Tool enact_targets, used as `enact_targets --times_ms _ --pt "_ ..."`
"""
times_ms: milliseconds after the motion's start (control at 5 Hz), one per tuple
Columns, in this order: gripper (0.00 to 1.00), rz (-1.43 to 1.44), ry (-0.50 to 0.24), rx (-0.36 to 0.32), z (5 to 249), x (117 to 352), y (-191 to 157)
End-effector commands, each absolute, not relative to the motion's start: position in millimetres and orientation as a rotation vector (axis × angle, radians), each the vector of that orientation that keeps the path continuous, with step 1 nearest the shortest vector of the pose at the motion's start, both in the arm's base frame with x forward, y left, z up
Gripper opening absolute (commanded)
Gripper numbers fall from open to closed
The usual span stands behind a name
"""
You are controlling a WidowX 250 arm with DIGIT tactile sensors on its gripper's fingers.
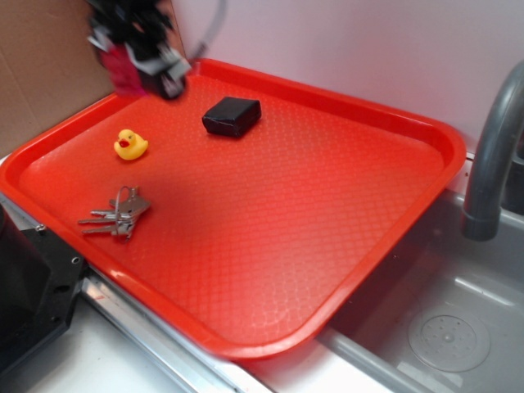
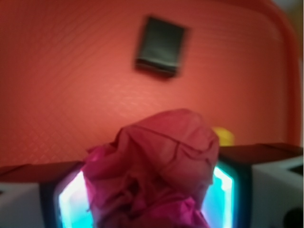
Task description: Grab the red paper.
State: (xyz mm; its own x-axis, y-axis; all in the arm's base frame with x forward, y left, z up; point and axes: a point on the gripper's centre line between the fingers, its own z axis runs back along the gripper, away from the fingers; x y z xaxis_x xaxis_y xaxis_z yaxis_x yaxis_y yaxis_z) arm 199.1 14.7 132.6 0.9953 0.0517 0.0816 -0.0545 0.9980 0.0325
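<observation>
Gripper [image 1: 151, 57], fingers clamped on the red paper [image 2: 156, 175], raised above the tray's [image 1: 327, 246] far left corner; block [image 1: 232, 115], duck [image 1: 129, 145] and keys [image 1: 119, 214] lie on the tray.

Arm: blurred in the exterior view, raised over the far left corner of the red tray [image 1: 426, 131].
Gripper [image 1: 139, 61]: lifted clear of the tray floor, pointing downward.
Fingers [image 2: 266, 175]: one at each lower corner of the wrist view, closed against the red paper [image 2: 156, 175].
Hold: paper wedged between both pads.
</observation>
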Motion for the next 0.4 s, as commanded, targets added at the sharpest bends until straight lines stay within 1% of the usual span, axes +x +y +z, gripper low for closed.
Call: enact_targets --times_ms 0,200 --pt "0.00 0.144 -0.225 -0.035 238.5 201.7 27.4" --pt "0.00 0.136 -0.204 -0.006 244.0 201.4 21.6"
